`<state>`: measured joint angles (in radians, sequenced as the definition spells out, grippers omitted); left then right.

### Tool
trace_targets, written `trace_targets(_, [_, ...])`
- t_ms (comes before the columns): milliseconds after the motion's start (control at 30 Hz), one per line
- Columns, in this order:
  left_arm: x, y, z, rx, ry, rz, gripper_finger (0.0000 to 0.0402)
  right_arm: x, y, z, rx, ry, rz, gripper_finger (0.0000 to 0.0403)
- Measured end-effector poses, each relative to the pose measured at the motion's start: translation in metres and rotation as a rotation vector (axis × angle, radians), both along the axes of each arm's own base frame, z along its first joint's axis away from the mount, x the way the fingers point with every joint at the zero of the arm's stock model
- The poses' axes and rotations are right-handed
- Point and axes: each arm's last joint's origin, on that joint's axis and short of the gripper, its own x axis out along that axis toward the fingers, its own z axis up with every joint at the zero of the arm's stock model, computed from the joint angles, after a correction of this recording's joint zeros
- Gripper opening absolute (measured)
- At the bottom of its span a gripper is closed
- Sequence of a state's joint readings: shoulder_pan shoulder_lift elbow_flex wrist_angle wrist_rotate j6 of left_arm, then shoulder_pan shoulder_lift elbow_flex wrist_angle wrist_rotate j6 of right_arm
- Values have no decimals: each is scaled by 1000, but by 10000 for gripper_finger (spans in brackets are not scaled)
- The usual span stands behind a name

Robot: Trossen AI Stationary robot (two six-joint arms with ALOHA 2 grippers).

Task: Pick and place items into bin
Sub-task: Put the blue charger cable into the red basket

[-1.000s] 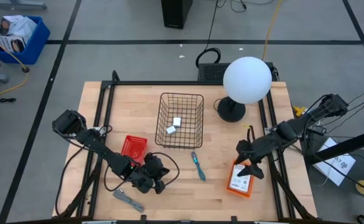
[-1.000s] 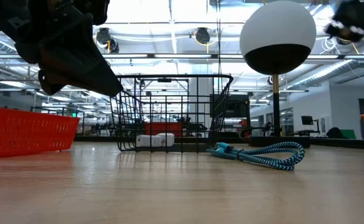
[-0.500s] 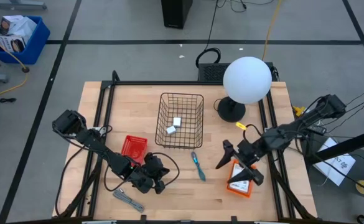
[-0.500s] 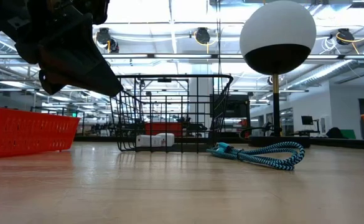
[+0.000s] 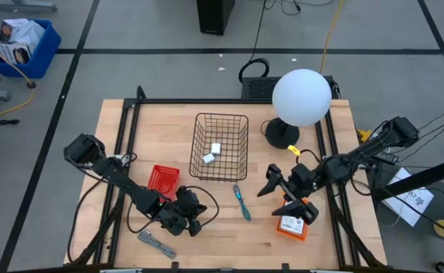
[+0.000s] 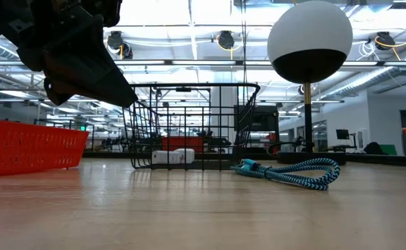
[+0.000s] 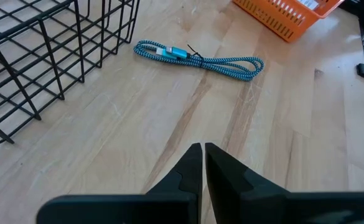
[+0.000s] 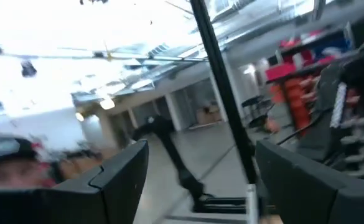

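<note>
The black wire bin [image 5: 222,146] stands mid-table with two little white blocks [image 5: 212,153] on its floor. A teal braided cable [image 5: 241,202] lies on the wood near it, also in the left wrist view [image 7: 197,58]. A grey braided cable [image 5: 155,244] lies near the front edge. A white printed card packet [image 5: 290,224] lies in an orange tray [image 5: 300,234]. My left gripper [image 5: 199,217] hangs shut just above the table, left of the teal cable, its fingertips [image 7: 203,149] together. My right gripper [image 5: 283,199] is open, raised above the orange tray, holding nothing.
A small red basket [image 5: 163,180] sits left of the bin. A lamp with a white globe [image 5: 301,97] stands at the back right, its black base [image 5: 281,135] close to the bin. A black frame rail [image 5: 324,152] runs along the table's right side.
My right gripper has risen from over the orange tray and shifted a little toward the table's left. It has tipped from pointing down to pointing upward and has rolled. Its fingers stay spread. The card packet stays in the tray.
</note>
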<state>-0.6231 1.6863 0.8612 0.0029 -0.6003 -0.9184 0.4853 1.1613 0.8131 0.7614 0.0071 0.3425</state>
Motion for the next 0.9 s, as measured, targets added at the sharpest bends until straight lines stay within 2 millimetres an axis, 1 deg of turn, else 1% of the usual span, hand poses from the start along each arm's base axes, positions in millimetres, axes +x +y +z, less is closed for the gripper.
trace_targets(33, [0, 0, 0, 0, 0, 0, 24, 3, 1, -3, -36, 1, -15, 288])
trace_targets(100, [0, 0, 0, 4, 1, -3, 24, 11, 4, -14, -69, 56, -58, 283])
trace_targets(267, [0, 0, 0, 17, 2, -12, 24, 36, 14, -60, -140, 290, -126, 268])
trace_targets(400, [0, 0, 0, 20, 3, -15, 24, 47, 21, -101, -103, 574, -117, 260])
trace_targets(500, [0, 0, 0, 20, 3, -15, 24, 53, 23, -123, -27, 710, -144, 256])
trace_targets(600, [0, 0, 0, 20, 3, -15, 24, 56, 25, -136, 35, 803, -164, 250])
trace_targets(667, [0, 0, 0, 17, 2, -13, 24, 54, 24, -142, 66, 874, -177, 244])
trace_targets(833, [0, 0, 0, 17, 1, -13, 24, 46, 22, -151, 133, 1037, -226, 235])
trace_targets(900, [0, 0, 0, 18, 0, -13, 24, 48, 23, -149, 131, 1088, -246, 234])
